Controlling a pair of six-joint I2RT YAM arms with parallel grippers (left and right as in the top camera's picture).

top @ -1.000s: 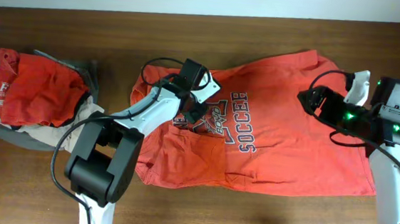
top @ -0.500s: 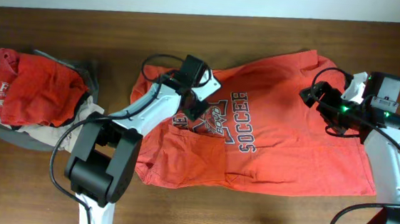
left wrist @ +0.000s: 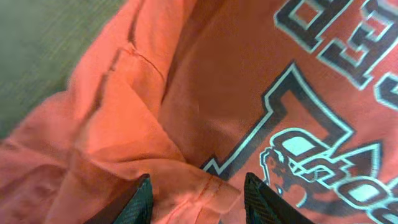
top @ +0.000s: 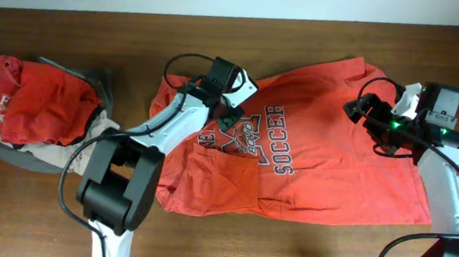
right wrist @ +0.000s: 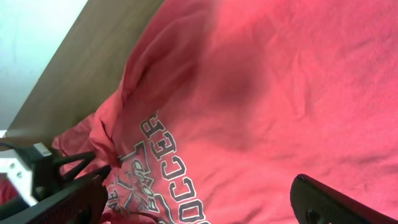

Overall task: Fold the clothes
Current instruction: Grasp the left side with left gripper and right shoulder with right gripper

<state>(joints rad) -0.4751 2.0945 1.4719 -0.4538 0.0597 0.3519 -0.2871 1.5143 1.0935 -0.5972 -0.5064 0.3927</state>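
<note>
Here the orange T-shirt (top: 317, 160) lies spread on the tabletop (top: 97, 36); left fingers (left wrist: 140, 198) stand parted astride a fold by the print, right fingers (right wrist: 336, 199) wide apart above it.

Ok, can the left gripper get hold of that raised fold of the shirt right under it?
Probably yes. The left gripper hangs close over the shirt with its fingers apart on either side of the raised fold, and nothing lies between them and the cloth.
</note>
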